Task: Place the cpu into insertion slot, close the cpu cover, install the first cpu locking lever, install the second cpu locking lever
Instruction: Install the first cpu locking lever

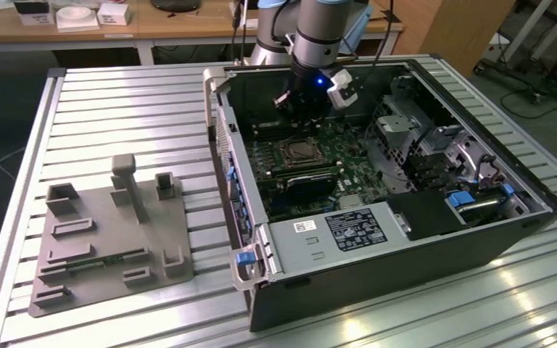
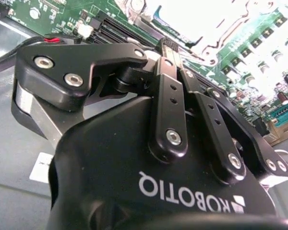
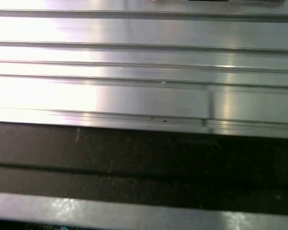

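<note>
My jaws (image 1: pixel 303 117) hang inside an open computer case (image 1: pixel 405 239) that lies on its side on a ribbed aluminium worktop (image 1: pixel 114 109). In the second wrist view the jaws (image 2: pixel 172 45) look drawn together at the tips, and I see nothing between them.

The insertion slot (image 1: pixel 298 154), a square socket with a silvery rim, sits on the green circuit board (image 1: pixel 356 141), just beyond my fingertips toward the near side of the exterior view. Whether the cpu already lies in it is too small to tell.

As I judge it, the risk is contact. I am low over a crowded board and close to the case wall, so a drift sideways could scrape the socket's rim or knock the parts beside it.

In the second wrist view my own black body covers most of the board, and glare washes out the socket area (image 2: pixel 206 21). The first wrist view shows bright slats of the worktop (image 3: pixel 144 96) and a dark band I cannot identify. A grey fixture plate (image 1: pixel 104 239) rests well apart, on the exterior view's left.
</note>
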You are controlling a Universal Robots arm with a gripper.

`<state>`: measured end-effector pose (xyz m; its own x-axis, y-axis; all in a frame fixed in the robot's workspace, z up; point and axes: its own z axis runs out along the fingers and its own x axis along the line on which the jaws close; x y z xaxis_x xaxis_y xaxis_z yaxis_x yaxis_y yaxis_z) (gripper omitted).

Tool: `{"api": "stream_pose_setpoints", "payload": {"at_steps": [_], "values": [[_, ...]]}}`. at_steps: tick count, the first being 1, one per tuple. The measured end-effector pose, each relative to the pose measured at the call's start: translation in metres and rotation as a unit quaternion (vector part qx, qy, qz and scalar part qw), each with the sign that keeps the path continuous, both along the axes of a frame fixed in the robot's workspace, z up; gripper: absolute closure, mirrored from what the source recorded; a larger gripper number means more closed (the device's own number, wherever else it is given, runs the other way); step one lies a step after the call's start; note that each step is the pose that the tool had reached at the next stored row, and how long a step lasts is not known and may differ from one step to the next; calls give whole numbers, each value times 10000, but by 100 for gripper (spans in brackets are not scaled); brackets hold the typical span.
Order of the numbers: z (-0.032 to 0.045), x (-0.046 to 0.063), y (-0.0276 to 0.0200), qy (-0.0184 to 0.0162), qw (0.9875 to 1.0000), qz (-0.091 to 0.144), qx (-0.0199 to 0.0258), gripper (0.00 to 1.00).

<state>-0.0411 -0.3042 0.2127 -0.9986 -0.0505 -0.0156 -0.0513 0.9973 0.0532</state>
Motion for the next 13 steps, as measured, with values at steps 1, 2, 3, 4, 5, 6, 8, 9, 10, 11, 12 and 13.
{"api": "stream_pose_setpoints", "payload": {"at_steps": [1,2,3,4,5,6,8,9,10,11,12,13], "values": [[1,0,1,0,10000,0,0,89],[0,0,3,0,10000,0,0,89],[0,0,4,0,10000,0,0,89],[-2,1,6,-1,10000,0,2,89],[-3,2,7,-1,10000,0,2,89],[-6,2,8,0,10000,0,1,89],[-12,4,10,0,10000,-1,1,89],[-16,4,10,0,10000,-1,1,89],[-20,5,10,0,10000,0,1,89],[-26,5,11,0,10000,0,1,89],[-31,5,11,0,10000,-1,2,89],[-35,6,11,0,10000,0,2,89]]}}
